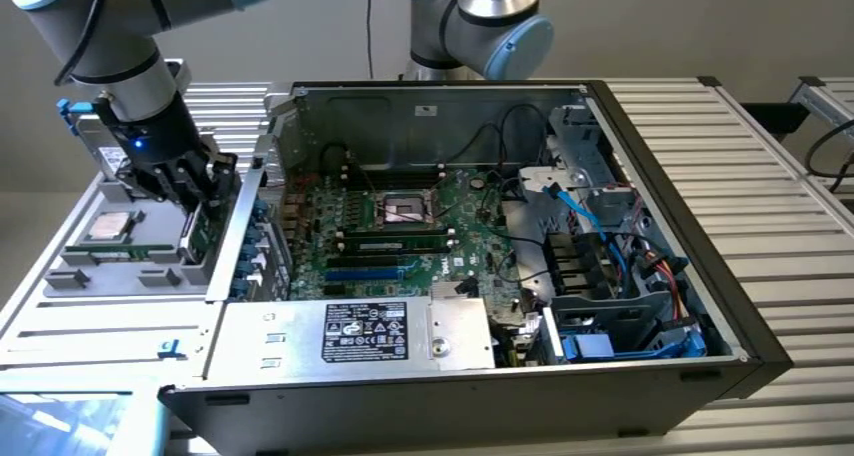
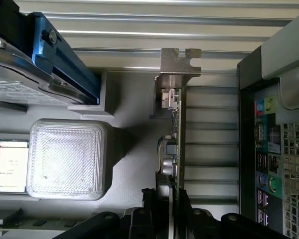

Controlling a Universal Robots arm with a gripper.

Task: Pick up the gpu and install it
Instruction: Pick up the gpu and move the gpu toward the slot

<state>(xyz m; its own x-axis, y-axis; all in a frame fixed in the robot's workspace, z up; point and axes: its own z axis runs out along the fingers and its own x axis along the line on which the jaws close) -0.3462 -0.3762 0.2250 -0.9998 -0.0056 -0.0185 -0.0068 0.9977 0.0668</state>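
The gpu (image 2: 177,129) stands on edge in a slot of the grey parts tray (image 2: 129,99), its silver bracket (image 2: 180,62) at the end away from the gripper. In the exterior view the gpu (image 1: 202,234) shows as a green sliver under my gripper (image 1: 187,198), at the exterior view's left, beside the open computer case. My gripper (image 2: 168,211) straddles the card's near end. Its black fingers (image 2: 149,204) press against both faces, shut on the card. The card still sits down in its slot.
The open computer case (image 1: 694,206) with its motherboard (image 1: 400,226) lies at the exterior view's right of the tray. Its rear port panel (image 2: 269,164) is close beside the card. The tray also holds a processor (image 2: 7,172), a clear plastic block (image 2: 67,157) and a blue-railed drive (image 2: 65,59). A second arm (image 1: 487,26) stands behind the case.
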